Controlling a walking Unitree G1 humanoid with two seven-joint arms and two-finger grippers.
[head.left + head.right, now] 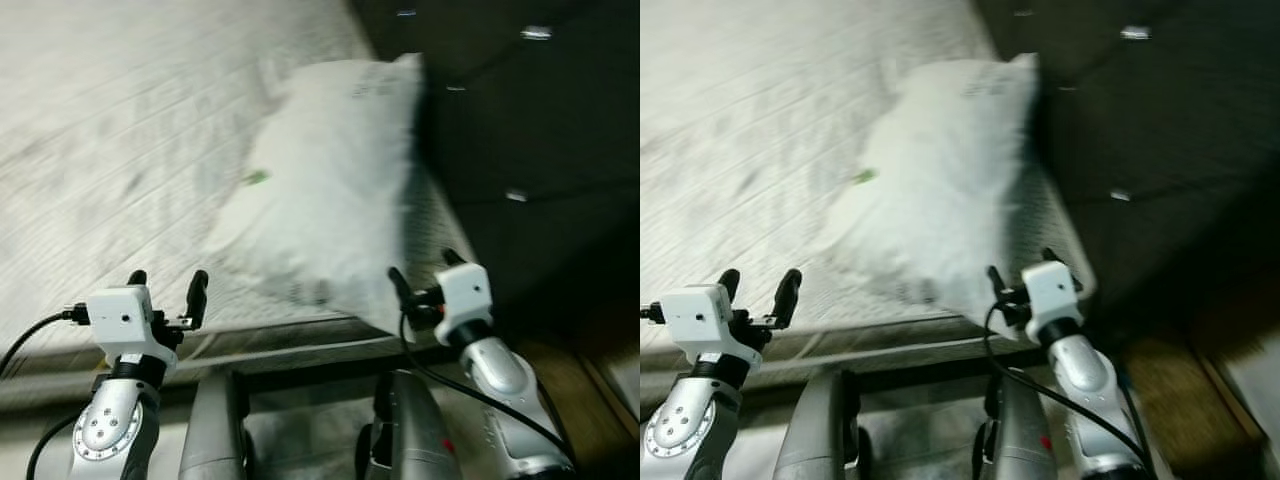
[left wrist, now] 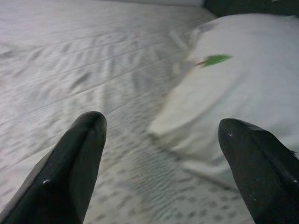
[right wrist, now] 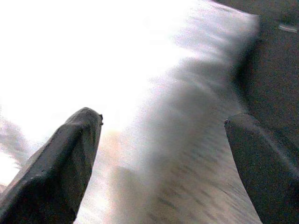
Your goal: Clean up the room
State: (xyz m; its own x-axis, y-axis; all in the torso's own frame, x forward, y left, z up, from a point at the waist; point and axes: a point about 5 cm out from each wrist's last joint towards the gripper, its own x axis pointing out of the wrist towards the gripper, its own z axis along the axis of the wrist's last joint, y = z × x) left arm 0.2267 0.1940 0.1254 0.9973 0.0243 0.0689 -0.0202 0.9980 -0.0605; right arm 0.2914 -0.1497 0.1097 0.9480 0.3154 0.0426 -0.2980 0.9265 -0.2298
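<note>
While both arms are raised over the near edge of the bed (image 1: 120, 130), the left claw (image 1: 167, 283) hovers with its black fingers spread wide and nothing between them, above the patterned sheet. Just beyond it and off toward the other arm lies the white pillow (image 1: 330, 170), slanted across the mattress, with a small green mark (image 2: 216, 59) on its cover. The right claw (image 1: 425, 272) is also gaping and empty, poised right at the pillow's nearest corner; whether a finger already touches the fabric cannot be told through the blur. Farther out past that claw, the pillow's far end reaches the dark headboard of the bed.

The likely risk lies in the pillow's place near the mattress edge: a push from the right claw instead of a clean pinch could slide it off onto the floor. Soft, bulky fabric may also slip out of a shallow grip.
</note>
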